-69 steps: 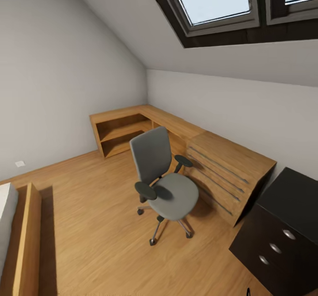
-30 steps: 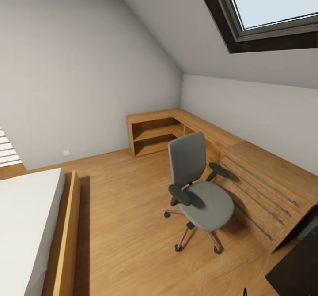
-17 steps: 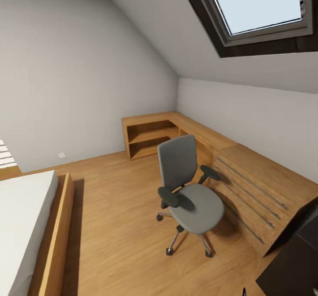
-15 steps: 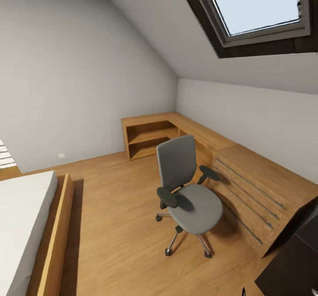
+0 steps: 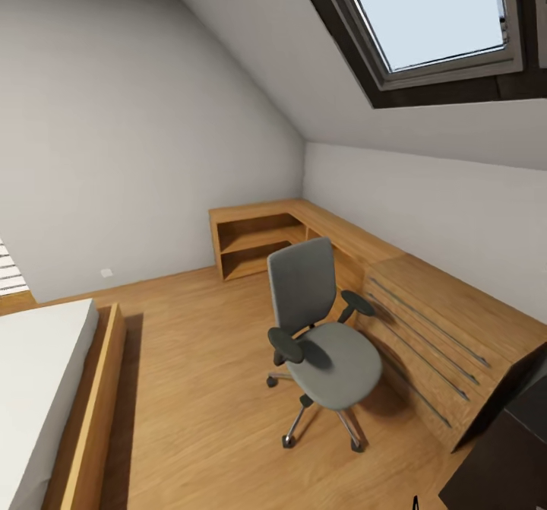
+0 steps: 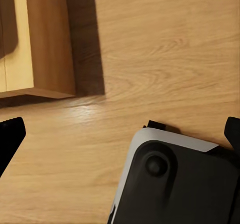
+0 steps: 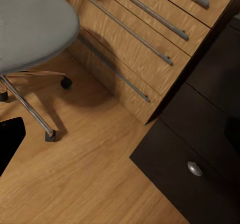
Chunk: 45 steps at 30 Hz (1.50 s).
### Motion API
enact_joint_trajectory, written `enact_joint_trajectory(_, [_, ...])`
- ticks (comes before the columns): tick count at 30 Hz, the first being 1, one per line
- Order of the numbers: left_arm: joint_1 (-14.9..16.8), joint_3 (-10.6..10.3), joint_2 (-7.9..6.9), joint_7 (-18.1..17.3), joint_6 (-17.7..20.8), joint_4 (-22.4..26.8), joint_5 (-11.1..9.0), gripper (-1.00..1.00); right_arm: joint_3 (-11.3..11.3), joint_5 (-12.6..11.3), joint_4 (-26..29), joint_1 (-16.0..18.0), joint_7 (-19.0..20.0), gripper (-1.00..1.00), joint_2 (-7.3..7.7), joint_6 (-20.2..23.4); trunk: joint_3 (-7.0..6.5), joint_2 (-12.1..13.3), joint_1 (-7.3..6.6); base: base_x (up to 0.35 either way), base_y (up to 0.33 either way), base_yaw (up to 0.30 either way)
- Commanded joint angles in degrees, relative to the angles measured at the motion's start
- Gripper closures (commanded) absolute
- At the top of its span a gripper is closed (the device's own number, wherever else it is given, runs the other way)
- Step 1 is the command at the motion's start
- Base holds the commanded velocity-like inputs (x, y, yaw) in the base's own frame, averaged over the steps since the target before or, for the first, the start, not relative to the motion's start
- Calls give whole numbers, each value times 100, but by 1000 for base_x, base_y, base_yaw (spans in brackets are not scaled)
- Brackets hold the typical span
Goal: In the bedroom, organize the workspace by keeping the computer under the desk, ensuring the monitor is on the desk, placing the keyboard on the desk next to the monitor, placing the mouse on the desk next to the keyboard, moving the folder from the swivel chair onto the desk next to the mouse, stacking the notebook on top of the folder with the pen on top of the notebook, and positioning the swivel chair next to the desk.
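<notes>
Swivel chair [image 5: 319, 335] stands mid-floor beside light-wood dresser [image 5: 433, 335], seat bare. Desk [image 7: 200, 149] corner nearest right arm, chair just beyond. Both grippers' finger spread: cannot tell.

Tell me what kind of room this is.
Probably an attic bedroom with a work corner: a skylight in the sloped ceiling, a bed at the left, and a grey swivel chair beside a wooden dresser.

Swivel chair [image 5: 319, 335]: grey fabric back and seat, black armrests, silver five-legged base on castors; upright on the light wood floor, seat bare.
Desk [image 7: 200, 149]: dark drawer fronts, round silver knob; corner visible, apart from the chair.
</notes>
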<state>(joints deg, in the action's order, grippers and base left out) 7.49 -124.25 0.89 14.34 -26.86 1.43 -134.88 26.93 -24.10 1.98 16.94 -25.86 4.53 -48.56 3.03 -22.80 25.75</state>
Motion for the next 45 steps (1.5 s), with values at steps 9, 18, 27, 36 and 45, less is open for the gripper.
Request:
enact_joint_trajectory(9, [7, -55, -1, 51, -13, 15, -12, -100, 56, -31, 5, 3, -28, -100, -15, 27, -44, -12, 4, 0, -2, 83])
enact_joint_trajectory(18, [7, -55, -1, 51, -28, 15, -12, -100, 59, -33, 5, 3, -20, -100, -17, 46, -49, -12, 4, 0, 0, 10])
enact_joint_trajectory(27, [7, -56, -1, 52, -35, 15, -12, -100, 58, -33, 5, 3, -24, -100, -61, 49, -40, -12, 4, 0, 0, 113])
enact_joint_trajectory(36, [7, -56, -1, 51, -31, 15, -12, -100, 58, -33, 5, 3, -25, -100, -65, 54, -16, -12, 4, 0, 0, 240])
enact_joint_trajectory(45, [7, -54, -1, 53, -32, 15, -12, -100, 58, -33, 5, 3, -23, -100, -66, 57, 13, -12, 4, 0, 0, 250])
